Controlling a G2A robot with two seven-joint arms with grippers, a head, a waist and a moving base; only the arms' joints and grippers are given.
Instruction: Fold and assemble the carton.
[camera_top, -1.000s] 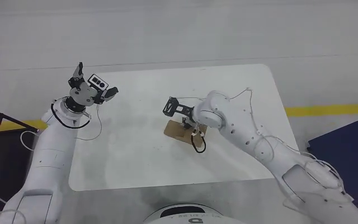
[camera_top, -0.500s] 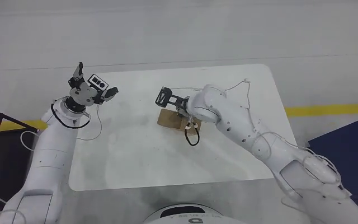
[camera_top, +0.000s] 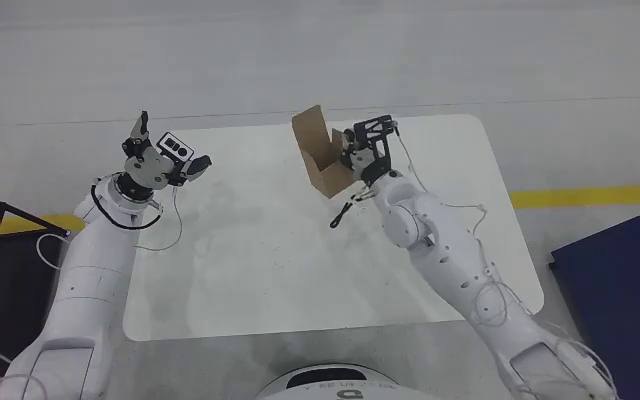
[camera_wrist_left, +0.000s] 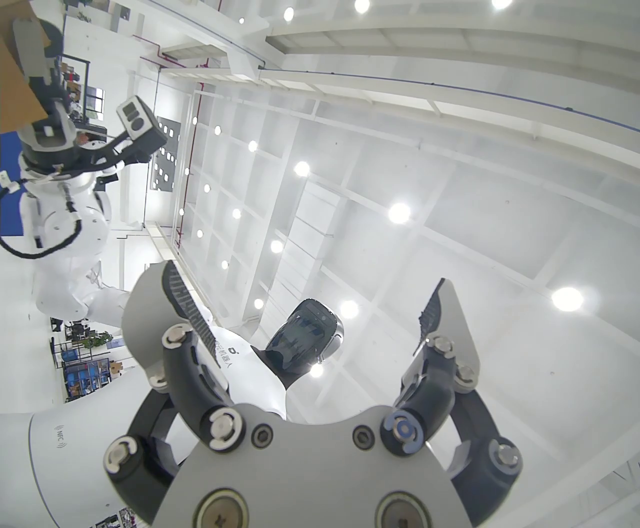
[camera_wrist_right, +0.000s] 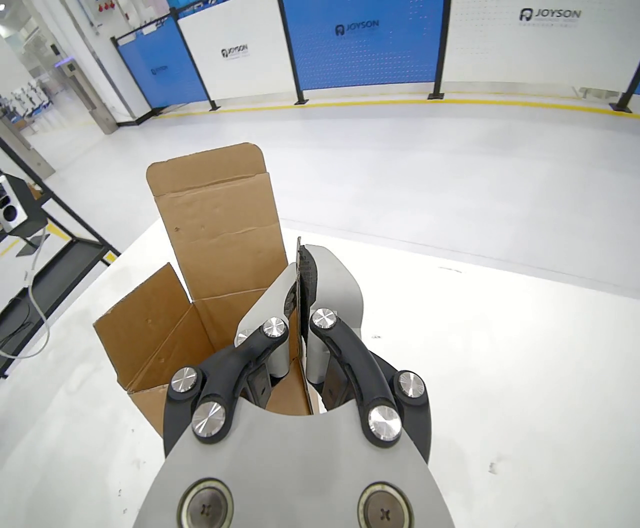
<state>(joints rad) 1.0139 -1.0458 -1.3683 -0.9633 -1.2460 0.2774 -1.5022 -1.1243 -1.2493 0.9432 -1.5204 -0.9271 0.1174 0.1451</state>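
Top view: we see the carton (camera_top: 318, 152) above the worktop's (camera_top: 260, 270) far edge, open-topped with one long flap raised. The right gripper (camera_top: 352, 152) is at its wall, and the left gripper (camera_top: 174, 141) hangs well apart by the far left corner. Left wrist view: we find the left gripper's fingers spread wide, holding nothing. Right wrist view: the right gripper's fingers are closed tight on the carton's near wall, with the cardboard pinched between them.
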